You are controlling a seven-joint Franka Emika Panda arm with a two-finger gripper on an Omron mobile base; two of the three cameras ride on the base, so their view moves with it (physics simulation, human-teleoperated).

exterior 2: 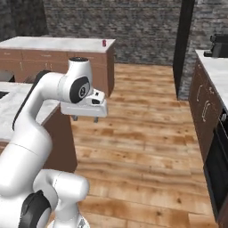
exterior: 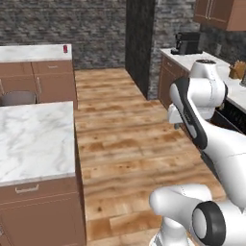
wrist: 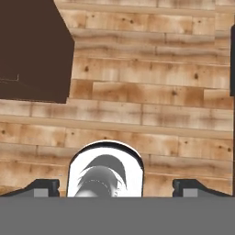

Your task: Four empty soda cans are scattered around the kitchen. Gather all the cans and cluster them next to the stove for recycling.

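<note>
Gripper (exterior 2: pixel 85 119) with fingers (wrist: pixel 46 187) spread and empty, above wood floor (exterior: pixel 125 139); red can (exterior: pixel 65 48) on far counter (exterior: pixel 33 52), well apart.

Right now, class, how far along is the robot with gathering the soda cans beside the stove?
Done: nothing visible yet; no cans are seen gathered anywhere. In hand: nothing; the gripper hangs open and empty over the wooden floor, its fingers wide apart. Left: one red soda can stands on the far counter near its corner, still to be fetched. The other cans cannot be judged here.
</note>
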